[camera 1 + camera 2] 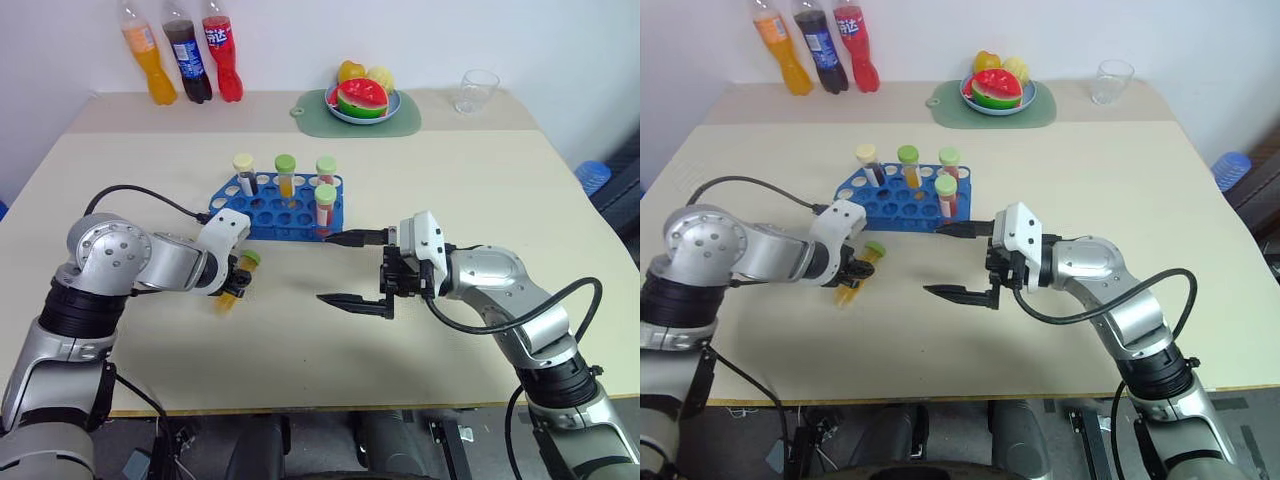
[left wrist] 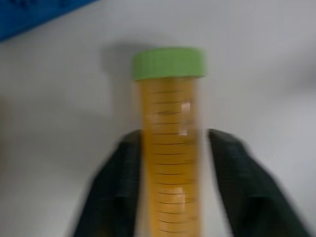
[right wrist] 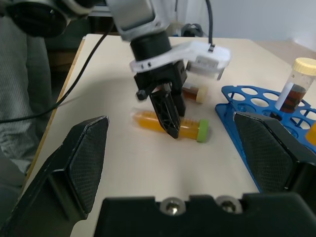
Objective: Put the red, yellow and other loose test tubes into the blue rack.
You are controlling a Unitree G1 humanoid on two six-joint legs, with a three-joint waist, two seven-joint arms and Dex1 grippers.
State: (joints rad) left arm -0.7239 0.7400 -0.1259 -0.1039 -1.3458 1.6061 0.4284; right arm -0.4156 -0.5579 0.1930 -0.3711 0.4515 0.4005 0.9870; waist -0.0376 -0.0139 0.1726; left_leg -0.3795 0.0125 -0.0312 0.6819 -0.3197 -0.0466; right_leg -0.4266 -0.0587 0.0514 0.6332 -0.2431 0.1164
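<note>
The yellow test tube (image 2: 170, 163), with a green cap (image 2: 168, 63), lies on the table in front of the blue rack (image 1: 262, 213). My left gripper (image 1: 235, 284) points down over it, its black fingers (image 2: 118, 182) open around the tube's two sides. Just behind that gripper lies a dark brown tube with a cream cap (image 3: 195, 93). Several capped tubes stand in the rack, among them two red ones (image 1: 325, 207) and a brown one (image 1: 245, 173). To the right of the rack's front, my right gripper (image 1: 325, 268) hangs above the table, open and holding nothing.
Three soda bottles (image 1: 183, 50) stand at the back left. A green mat (image 1: 405, 120) with a plate of fruit (image 1: 362, 98) and a clear glass (image 1: 476, 90) sit at the back. A black cable (image 1: 150, 195) loops from my left arm over the table.
</note>
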